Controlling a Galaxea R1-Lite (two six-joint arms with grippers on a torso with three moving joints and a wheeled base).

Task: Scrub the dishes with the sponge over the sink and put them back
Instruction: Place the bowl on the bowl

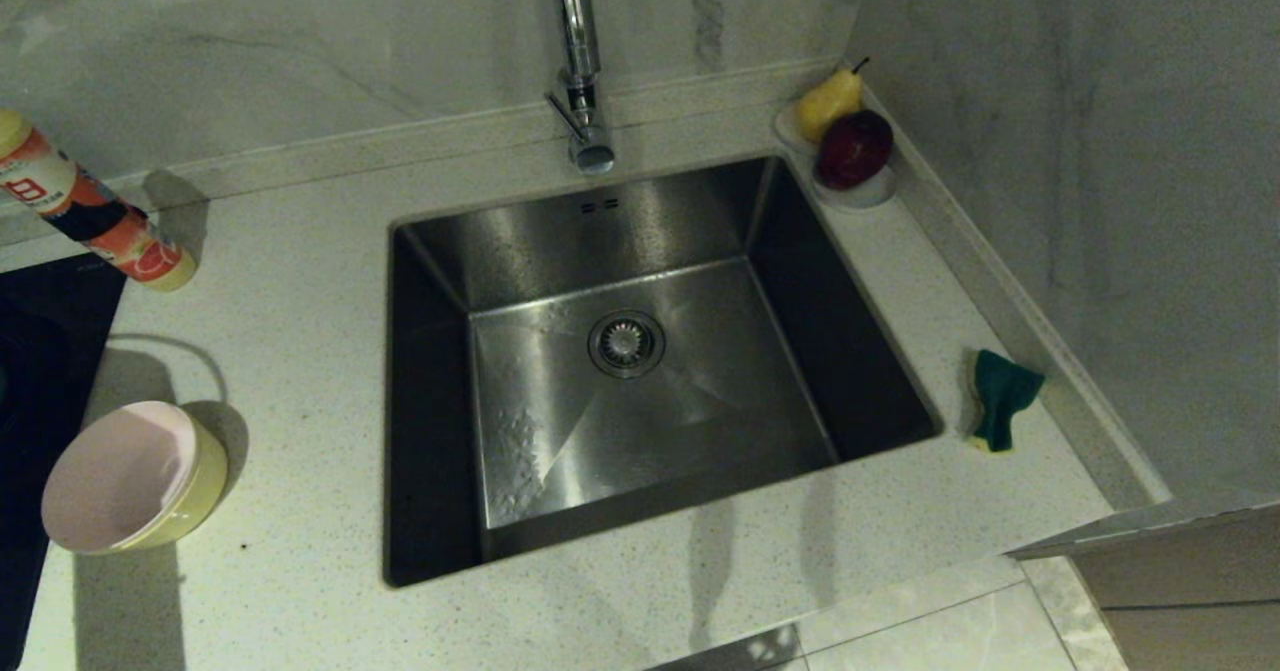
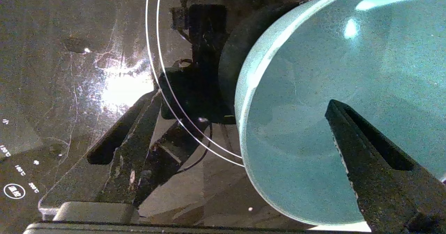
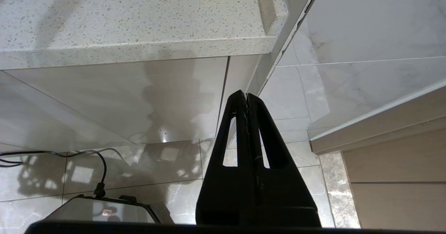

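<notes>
Left gripper [image 2: 244, 108] wide open, straddling light blue bowl [image 2: 334, 70] rim.

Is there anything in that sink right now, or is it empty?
Empty. The sink shows only bare steel around its drain strainer; no dish, sponge or standing water lies inside.

We are seeing only the grippers of our body. The left gripper [image 2: 244, 133] is showing two flat black fingers [image 2: 376, 171], each tapering to a point and pierced by a long slot, with a grainy matte surface carrying pale scuffs. A dark housing edge is running beneath them. The right gripper [image 3: 246, 96] is showing the same black, slotted, wedge-shaped fingers [image 3: 270, 136], rising from a broad black base with fine light scratches.
</notes>
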